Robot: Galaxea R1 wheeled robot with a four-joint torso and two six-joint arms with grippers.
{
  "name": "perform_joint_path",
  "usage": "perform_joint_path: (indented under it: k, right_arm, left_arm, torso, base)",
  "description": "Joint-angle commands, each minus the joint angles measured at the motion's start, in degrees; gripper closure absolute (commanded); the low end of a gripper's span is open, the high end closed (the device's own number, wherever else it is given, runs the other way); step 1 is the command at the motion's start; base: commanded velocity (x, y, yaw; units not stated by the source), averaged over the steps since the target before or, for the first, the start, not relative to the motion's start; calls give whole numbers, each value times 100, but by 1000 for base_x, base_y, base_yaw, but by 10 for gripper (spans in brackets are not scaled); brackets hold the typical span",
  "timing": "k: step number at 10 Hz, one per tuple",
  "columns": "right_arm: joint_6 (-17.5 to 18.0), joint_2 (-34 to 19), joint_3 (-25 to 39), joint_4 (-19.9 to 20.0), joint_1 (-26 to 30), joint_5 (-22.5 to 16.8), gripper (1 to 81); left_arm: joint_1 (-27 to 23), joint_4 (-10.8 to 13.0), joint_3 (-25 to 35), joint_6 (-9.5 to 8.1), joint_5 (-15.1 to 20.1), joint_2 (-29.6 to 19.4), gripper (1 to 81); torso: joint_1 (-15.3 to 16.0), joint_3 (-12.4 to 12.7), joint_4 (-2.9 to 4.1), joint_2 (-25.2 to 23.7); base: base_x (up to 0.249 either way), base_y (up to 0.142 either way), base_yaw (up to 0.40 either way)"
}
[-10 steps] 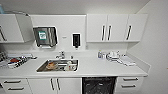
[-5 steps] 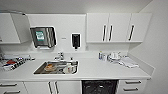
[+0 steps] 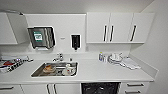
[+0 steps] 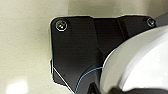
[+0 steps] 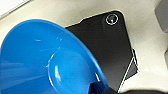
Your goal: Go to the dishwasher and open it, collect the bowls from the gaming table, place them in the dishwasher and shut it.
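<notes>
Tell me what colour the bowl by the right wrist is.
Bright blue; the bowl shows best in the right wrist view.

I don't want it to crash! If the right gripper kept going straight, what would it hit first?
Probably the flat black base on the pale floor; past the blue bowl it seems in the way, though depth is unclear.

The dishwasher (image 3: 100, 88) is seen in the head view set under the white surface, right of the sink, between white cabinet fronts; its dark interior is exposed. A bright blue bowl (image 5: 47, 62), round, shallow and glossy, is seen large and tilted in the right wrist view. A white rounded bowl (image 4: 140, 60) is seen close in the left wrist view.
</notes>
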Motion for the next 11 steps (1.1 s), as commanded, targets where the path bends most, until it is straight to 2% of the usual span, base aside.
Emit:
perform_joint_path:
  k: [1, 8, 11]
  right_arm:
    - [2, -94, 12, -55, 265, -244, 811]
    - [90, -129, 107, 14, 283, -253, 811]
    - [99, -462, 782, 15, 379, -271, 811]
  left_arm:
    - [-279, 64, 14, 19, 269, -38, 811]
    - [-279, -6, 49, 19, 216, -82, 811]
    - [-446, -16, 443, 1, 172, -239, 811]
  torso:
    - [0, 0, 0, 0]
    - [5, 0, 0, 2]
    - [2, 0, 0, 2]
  base:
    - [85, 0, 0]
    - [11, 0, 0]
    - [0, 0, 0]
